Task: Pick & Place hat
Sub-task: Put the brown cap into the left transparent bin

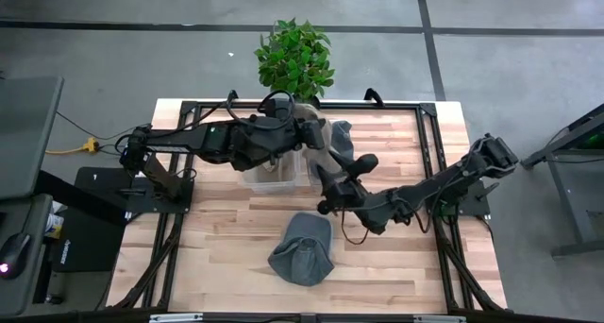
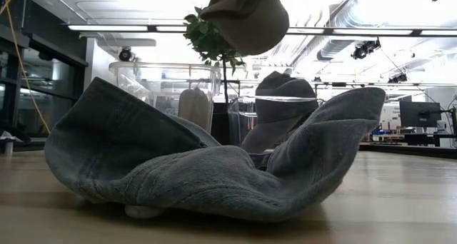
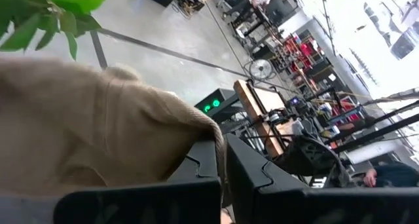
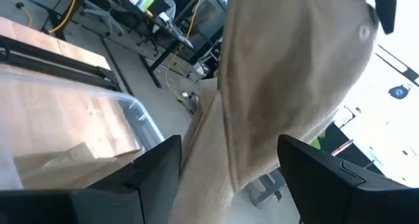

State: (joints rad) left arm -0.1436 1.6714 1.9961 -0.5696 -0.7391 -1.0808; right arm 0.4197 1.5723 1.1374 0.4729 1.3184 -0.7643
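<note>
A beige hat [image 2: 246, 16] hangs in the air from my left gripper [image 1: 311, 139], above two clear bins [image 1: 274, 178] at the middle of the table. My left gripper [image 3: 221, 145] is shut on it. My right gripper [image 1: 330, 175] is just near of the bins, open, and the beige hat [image 4: 288, 73] hangs in front of it, between its fingers [image 4: 157, 178]. A grey hat [image 1: 302, 249] lies crumpled on the table toward the near edge, resting on its folded brim [image 2: 214, 173]. My left gripper pinches a fold of the beige hat's cloth [image 3: 196, 129] between its two fingers. The hat is lifted clear and hangs slack below the gripper. My right gripper: I cannot tell whether its open fingers touch the hanging cloth.
One clear bin [image 2: 164, 87] holds a beige hat [image 2: 193, 105], the other a grey hat [image 2: 282, 94]. A potted plant [image 1: 294, 57] stands at the far edge behind the bins. Bare wood shows left and right of the grey hat on the table.
</note>
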